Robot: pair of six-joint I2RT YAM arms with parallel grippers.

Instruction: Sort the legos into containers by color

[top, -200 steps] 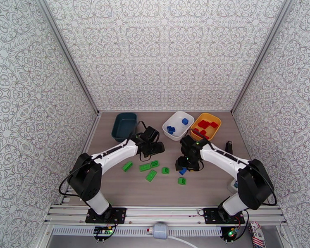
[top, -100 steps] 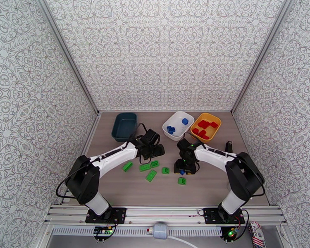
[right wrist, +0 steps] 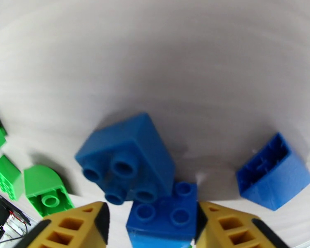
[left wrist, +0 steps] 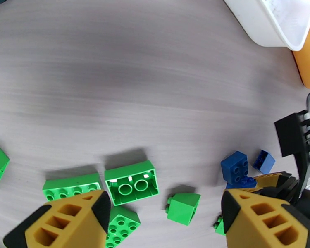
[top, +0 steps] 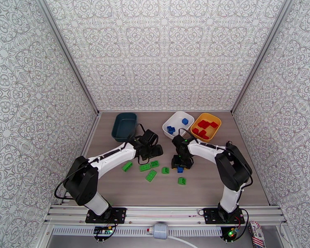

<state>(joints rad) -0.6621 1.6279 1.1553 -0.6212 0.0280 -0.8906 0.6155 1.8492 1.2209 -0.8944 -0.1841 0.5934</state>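
Three blue legos lie together under my right gripper (right wrist: 153, 228). One blue brick (right wrist: 163, 220) sits between its yellow fingers, touching the right finger, with a narrow gap at the left one. A second blue brick (right wrist: 126, 158) and a third, hollow side up (right wrist: 274, 172), lie just beyond. From above, my right gripper (top: 180, 165) is low over the blue lego (top: 180, 170). My left gripper (top: 152, 151) hovers open over several green legos (left wrist: 132, 183), with nothing held. The teal (top: 124, 125), white (top: 178, 125) and yellow (top: 206, 125) containers stand at the back.
The white tub holds blue bricks and the yellow tub holds red ones. Green bricks (top: 151, 175) are strewn between the two arms, and one (top: 182, 180) lies nearer the front. A dark object (top: 228, 146) stands by the right wall.
My right gripper has moved left and away from the front, and its fingers have narrowed around a blue brick. The left gripper has drifted slightly toward the front and stayed open.
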